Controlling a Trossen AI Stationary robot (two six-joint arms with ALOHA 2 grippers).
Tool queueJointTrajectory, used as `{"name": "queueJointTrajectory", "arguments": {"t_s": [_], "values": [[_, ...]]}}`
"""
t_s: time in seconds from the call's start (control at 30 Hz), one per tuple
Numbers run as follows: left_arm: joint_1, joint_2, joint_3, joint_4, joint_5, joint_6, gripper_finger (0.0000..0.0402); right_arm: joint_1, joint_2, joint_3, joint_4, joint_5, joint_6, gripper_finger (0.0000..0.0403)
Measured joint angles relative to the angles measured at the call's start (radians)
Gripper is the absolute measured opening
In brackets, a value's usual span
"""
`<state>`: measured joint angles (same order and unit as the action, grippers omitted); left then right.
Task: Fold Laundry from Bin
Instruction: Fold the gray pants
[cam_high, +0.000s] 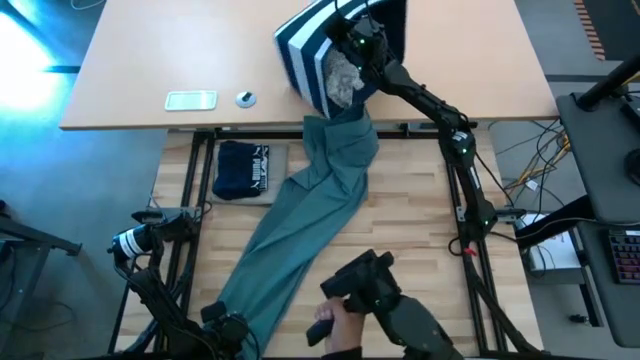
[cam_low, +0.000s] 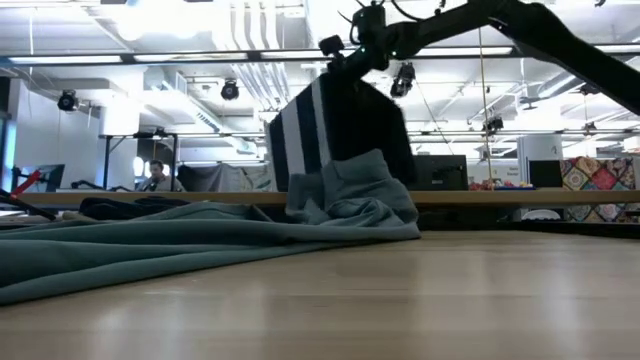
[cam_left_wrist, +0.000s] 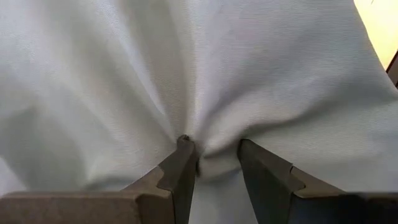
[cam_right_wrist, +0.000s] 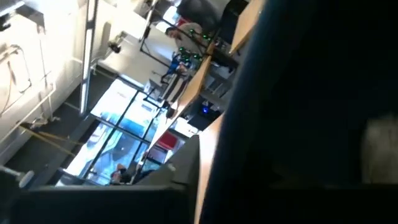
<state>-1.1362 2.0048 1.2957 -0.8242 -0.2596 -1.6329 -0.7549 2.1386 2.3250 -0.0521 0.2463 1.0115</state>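
Note:
The navy bin (cam_high: 305, 45) with white stripes lies tipped on the far tan table's near edge, its mouth toward the near side. Pale laundry (cam_high: 343, 75) shows in the mouth. A long teal-green garment (cam_high: 310, 205) spills out of it and runs across the wooden table to the near left, where my left gripper (cam_high: 228, 328) is shut on it. A folded navy garment (cam_high: 243, 168) with white lettering lies left of it. My right gripper (cam_high: 358, 40) is at the bin's raised side (cam_low: 345, 110). My left gripper pinches a bunched fold of the teal-green garment (cam_left_wrist: 214, 163) between its two fingers (cam_left_wrist: 184, 171), coming from above and pointing steeply down. Creases radiate from the pinch. The cloth around it lies spread on the table.
A white flat device (cam_high: 190, 100) and a small round object (cam_high: 245, 98) lie on the tan table (cam_high: 130, 70). At the near edge a person's hand (cam_high: 335, 325) holds a dark handle unit (cam_high: 365, 285). Bare wood (cam_high: 410, 210) lies right of the teal-green garment.

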Motion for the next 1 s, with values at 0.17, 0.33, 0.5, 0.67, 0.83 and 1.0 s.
{"name": "queueJointTrajectory", "arguments": {"t_s": [0.17,0.33,0.5,0.67,0.83,1.0], "values": [[0.000,0.000,0.000,0.000,0.000,0.000,0.0116,0.011,-0.021,0.009,-0.013,-0.044,-0.082,0.0161],[0.000,0.000,0.000,-0.005,-0.007,0.000,0.0116,0.009,-0.075,0.013,-0.248,-0.126,-0.249,0.0242],[0.000,0.000,0.000,-0.009,-0.010,0.000,0.0116,0.016,-0.151,0.016,-0.613,-0.119,-0.463,0.0289],[-0.001,-0.001,0.001,-0.023,-0.013,0.006,0.0116,0.029,-0.232,0.015,-0.907,-0.143,-0.633,0.0314],[-0.006,-0.006,0.000,-0.061,-0.014,0.009,0.0116,0.082,-0.312,0.014,-1.068,-0.160,-0.788,0.0320],[-0.011,-0.010,0.000,-0.083,-0.016,0.011,0.0116,0.119,-0.369,0.011,-1.078,-0.161,-0.851,0.0318]]}}
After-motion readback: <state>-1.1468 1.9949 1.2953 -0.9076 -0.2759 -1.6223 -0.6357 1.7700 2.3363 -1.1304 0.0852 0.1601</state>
